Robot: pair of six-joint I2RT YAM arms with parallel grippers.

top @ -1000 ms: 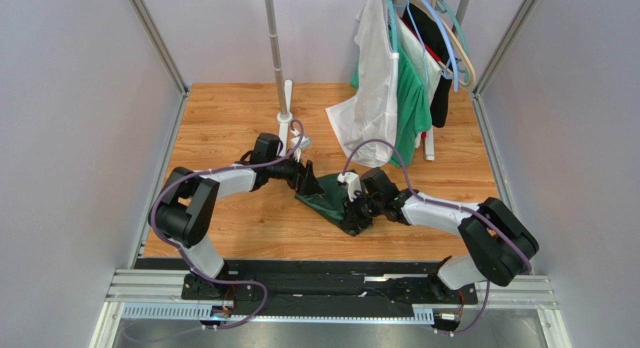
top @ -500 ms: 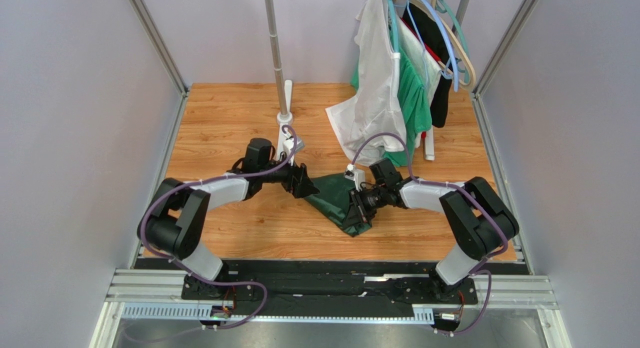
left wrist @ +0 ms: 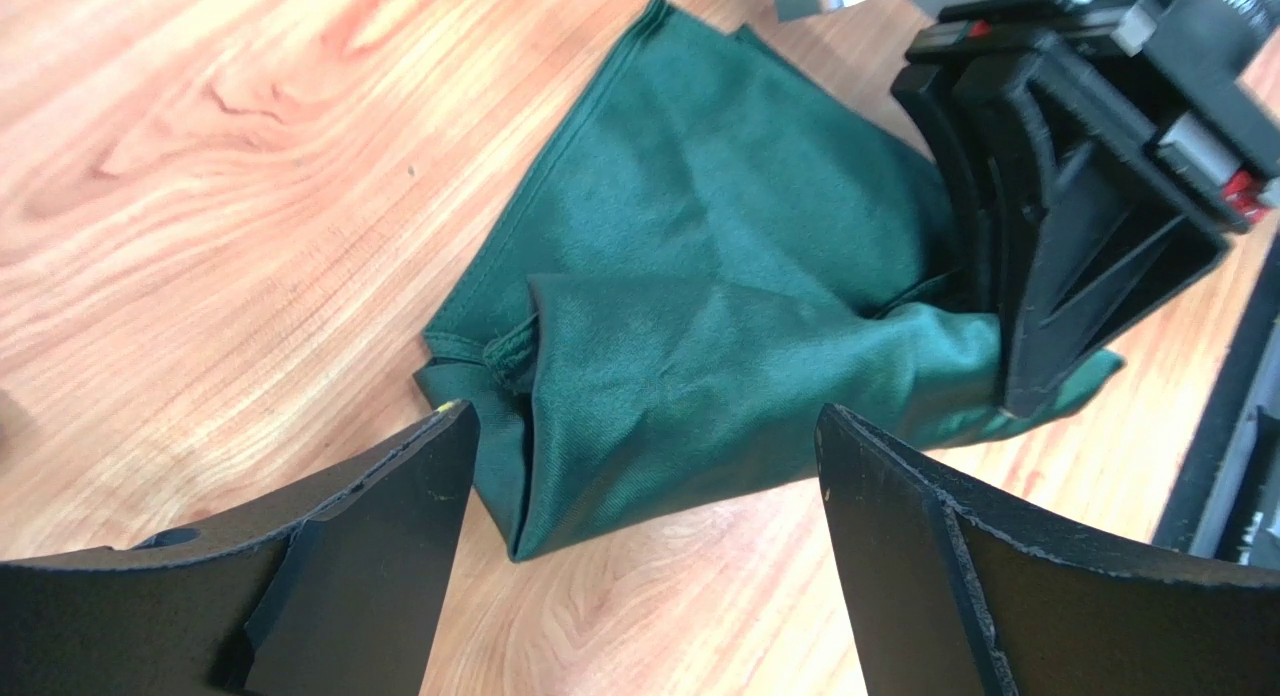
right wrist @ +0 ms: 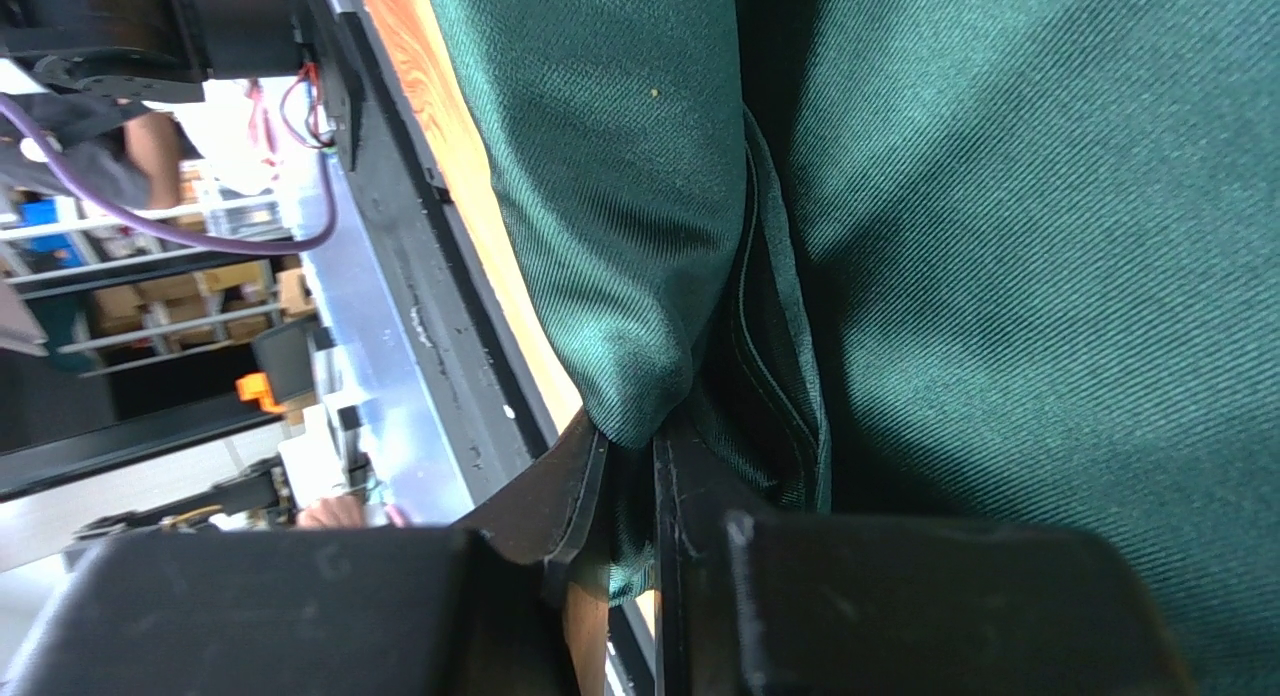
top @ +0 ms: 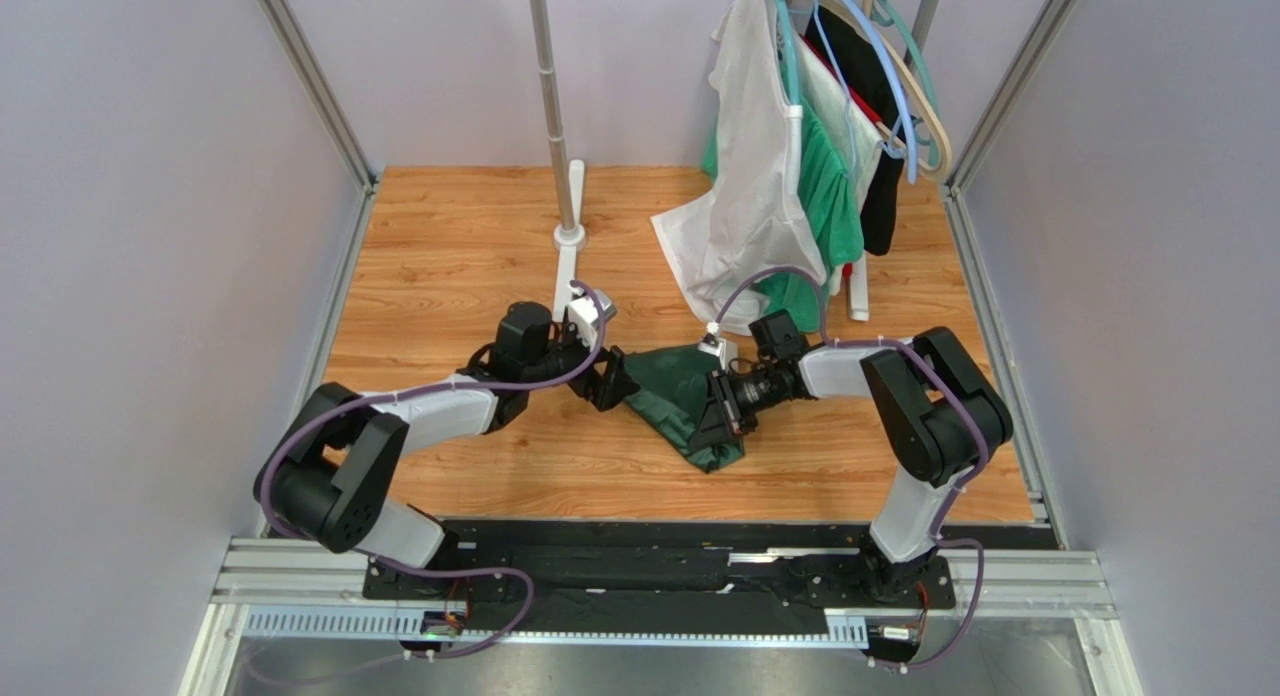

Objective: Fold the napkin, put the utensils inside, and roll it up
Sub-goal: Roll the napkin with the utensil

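Only the right tool [top: 711, 413] pinches the napkin [top: 669, 384].

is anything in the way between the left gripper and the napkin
Nothing visible does. The left gripper is open, with the napkin directly ahead of it. The right gripper is shut on the cloth's far side, out of the way.

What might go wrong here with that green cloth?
On the right arm the jaws pinch a bunched fold of the napkin, so pulling may drag the whole cloth instead of folding it. On the left arm the jaws stand open at a crumpled edge and might catch several layers.
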